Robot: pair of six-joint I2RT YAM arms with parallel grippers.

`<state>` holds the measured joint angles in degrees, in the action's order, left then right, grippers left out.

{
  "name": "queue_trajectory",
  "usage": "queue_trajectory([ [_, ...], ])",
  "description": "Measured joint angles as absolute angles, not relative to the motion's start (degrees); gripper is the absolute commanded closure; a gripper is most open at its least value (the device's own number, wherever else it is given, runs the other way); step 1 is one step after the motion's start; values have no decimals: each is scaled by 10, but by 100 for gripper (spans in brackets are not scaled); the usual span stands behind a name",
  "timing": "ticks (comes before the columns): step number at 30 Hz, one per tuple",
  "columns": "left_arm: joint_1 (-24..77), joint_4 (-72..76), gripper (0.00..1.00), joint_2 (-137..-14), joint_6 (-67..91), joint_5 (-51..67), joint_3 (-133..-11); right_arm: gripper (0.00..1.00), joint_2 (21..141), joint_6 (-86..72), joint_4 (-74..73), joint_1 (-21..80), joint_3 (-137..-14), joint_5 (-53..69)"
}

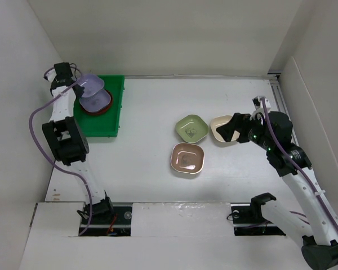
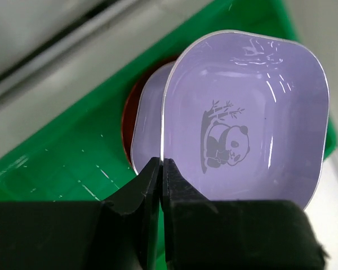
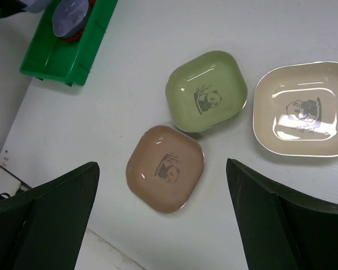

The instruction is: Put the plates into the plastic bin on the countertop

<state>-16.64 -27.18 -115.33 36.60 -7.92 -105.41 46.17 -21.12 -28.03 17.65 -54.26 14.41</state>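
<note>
White tabletop, with green plate, cream plate and tan plate near right pincer, spread wide, empty. Left pincer squeezed tight on lavender plate rim, over green bin.

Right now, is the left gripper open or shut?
Shut. In the left wrist view the left gripper has its jaws pinched on the rim of the lavender plate, above the green bin.
</note>
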Motion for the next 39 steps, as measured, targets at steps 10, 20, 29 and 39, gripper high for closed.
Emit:
queue_trajectory([
  [10,-151,-274,64,-1186,373,-57,-1027,0,462,-211,-281,178,-543,144],
  [20,-137,-278,0,-1137,380,-92,-1016,0,458,-209,-283,180,-543,140],
  [29,161,-264,0,-990,360,-155,-1008,0,450,-209,-295,181,-543,75],
  [39,383,-252,5,-1160,296,-166,-991,0,402,-209,-324,181,-569,50],
])
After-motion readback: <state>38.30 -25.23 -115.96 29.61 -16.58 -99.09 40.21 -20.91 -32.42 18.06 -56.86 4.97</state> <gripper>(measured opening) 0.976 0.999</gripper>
